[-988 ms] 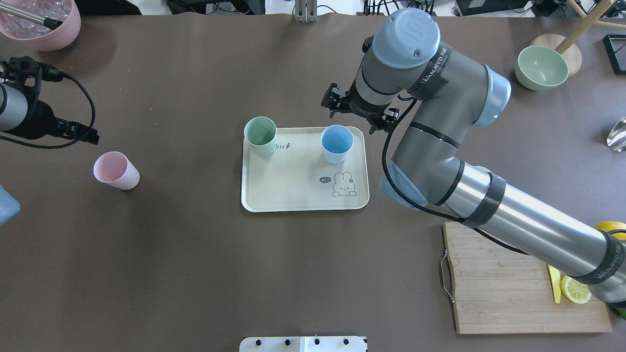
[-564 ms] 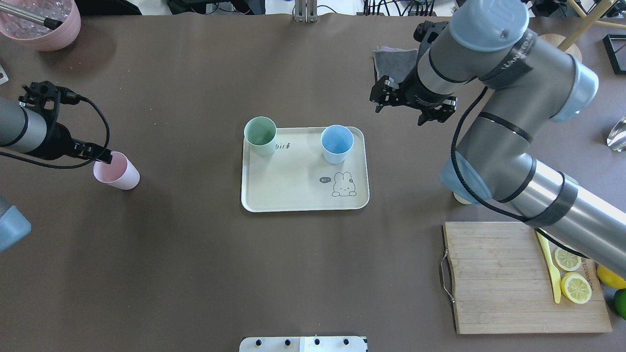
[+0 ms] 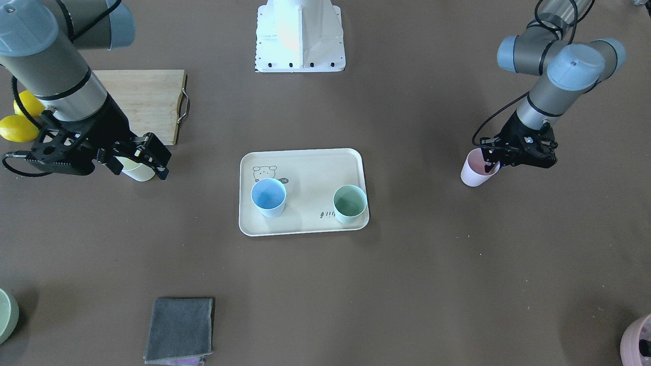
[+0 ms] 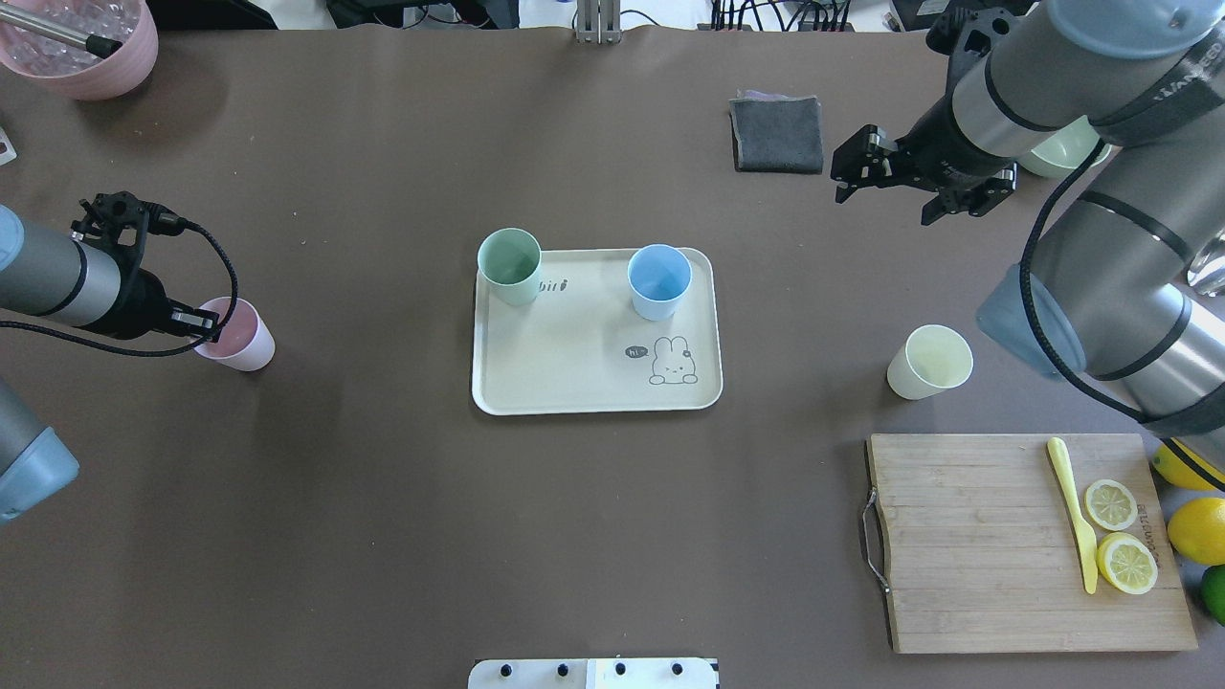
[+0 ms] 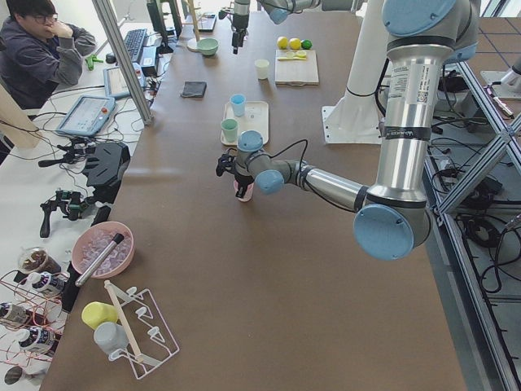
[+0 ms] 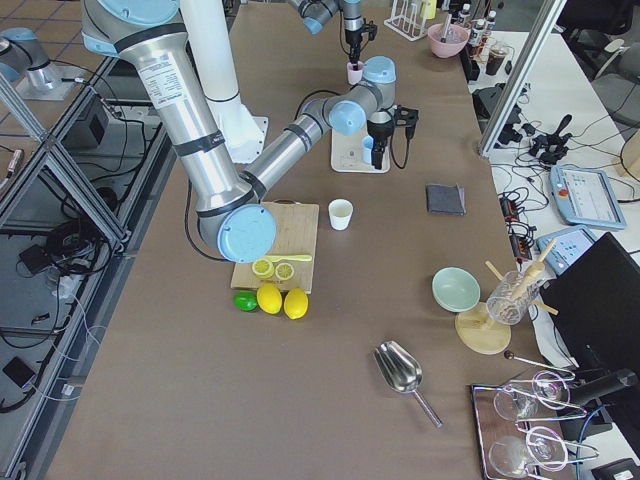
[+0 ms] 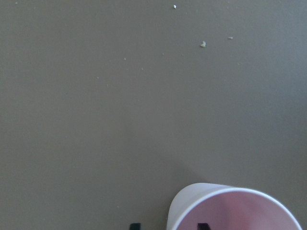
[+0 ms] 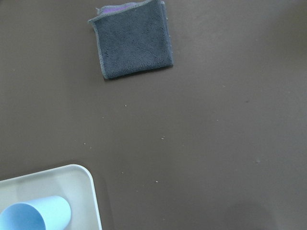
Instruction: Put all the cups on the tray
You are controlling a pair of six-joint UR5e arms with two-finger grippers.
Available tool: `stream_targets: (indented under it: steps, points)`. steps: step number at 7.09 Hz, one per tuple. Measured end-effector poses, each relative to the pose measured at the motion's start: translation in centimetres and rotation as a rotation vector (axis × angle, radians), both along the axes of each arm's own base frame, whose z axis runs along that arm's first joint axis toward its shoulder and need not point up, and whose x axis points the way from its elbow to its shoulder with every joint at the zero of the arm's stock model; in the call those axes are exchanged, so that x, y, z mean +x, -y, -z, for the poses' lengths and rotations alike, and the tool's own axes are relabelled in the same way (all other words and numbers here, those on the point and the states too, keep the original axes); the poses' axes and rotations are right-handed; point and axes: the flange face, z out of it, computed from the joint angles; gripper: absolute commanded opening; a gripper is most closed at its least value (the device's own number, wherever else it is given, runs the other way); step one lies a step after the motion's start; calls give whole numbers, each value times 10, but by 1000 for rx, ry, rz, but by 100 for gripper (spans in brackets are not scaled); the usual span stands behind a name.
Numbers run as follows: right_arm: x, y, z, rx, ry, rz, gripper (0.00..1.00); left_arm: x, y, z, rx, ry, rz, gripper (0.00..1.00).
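Note:
The cream tray (image 4: 593, 383) lies at the table's middle. The mint green cup (image 4: 509, 266) and the light blue cup (image 4: 659, 281) stand upright on its far part. The pale pink cup (image 4: 239, 337) stands on the table to the left. My left gripper (image 4: 203, 322) is closing on its rim; the left wrist view shows one fingertip (image 7: 203, 225) inside the pink cup (image 7: 240, 211) and one outside. The pale yellow cup (image 4: 928, 362) stands on the table right of the tray. My right gripper (image 4: 921, 187) is open and empty, raised above the table beyond the yellow cup.
A bamboo cutting board (image 4: 976, 545) with lemon slices and a yellow knife lies front right, with whole lemons beside it. A grey cloth (image 4: 777, 132) lies far right of centre. A pale green bowl (image 4: 1064, 153) is partly behind my right arm. A dusky-pink container (image 4: 86, 53) stands far left.
My left gripper has moved right to the pink cup and now straddles its rim. My right arm has swung right, away from the tray, uncovering the yellow cup and the grey cloth.

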Motion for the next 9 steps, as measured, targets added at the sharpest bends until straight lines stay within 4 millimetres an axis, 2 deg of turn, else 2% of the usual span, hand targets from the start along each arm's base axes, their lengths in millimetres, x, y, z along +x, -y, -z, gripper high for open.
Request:
stream_targets:
  steps: [2, 3, 5, 6, 7, 9]
  points:
    - [31, -11, -55, 32, -59, 65, 99, -13, 6, 48, 1, -47, 7, 0]
    - [41, -19, -85, 26, -90, 88, 99, -15, 13, 84, -16, -63, 29, 0]
    - [54, -41, -137, 19, -103, 95, 99, 0, 23, 163, -84, -103, 92, 0]
    - [51, -53, -150, 11, -87, 84, 99, 14, 23, 190, -105, -114, 109, 0]
    - [32, -65, -152, -4, -80, 81, 99, 29, 20, 210, -111, -115, 124, 0]
    - [-9, -85, -156, -6, -103, 104, 98, 56, 11, 236, -127, -111, 137, 0]
